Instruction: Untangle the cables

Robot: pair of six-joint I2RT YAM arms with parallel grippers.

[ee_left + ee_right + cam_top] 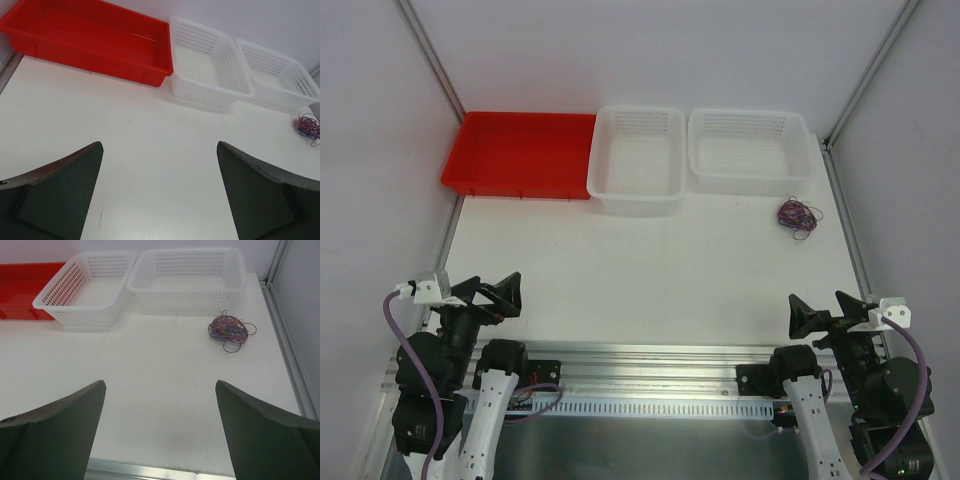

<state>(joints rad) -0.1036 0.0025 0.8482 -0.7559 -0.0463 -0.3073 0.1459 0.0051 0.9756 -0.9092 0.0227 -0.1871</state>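
Lying bunched, prob tangled: cables (797, 216) nr rt white basket (750, 184)

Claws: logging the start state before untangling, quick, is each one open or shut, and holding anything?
Left claw: open, empty.
Right claw: open, empty; the cables lie ahead, untouched.

A white tabletop (150, 125) spreads ahead of the left gripper (160, 145), plain white walls (670, 50) beyond and alongside, evenly lit.
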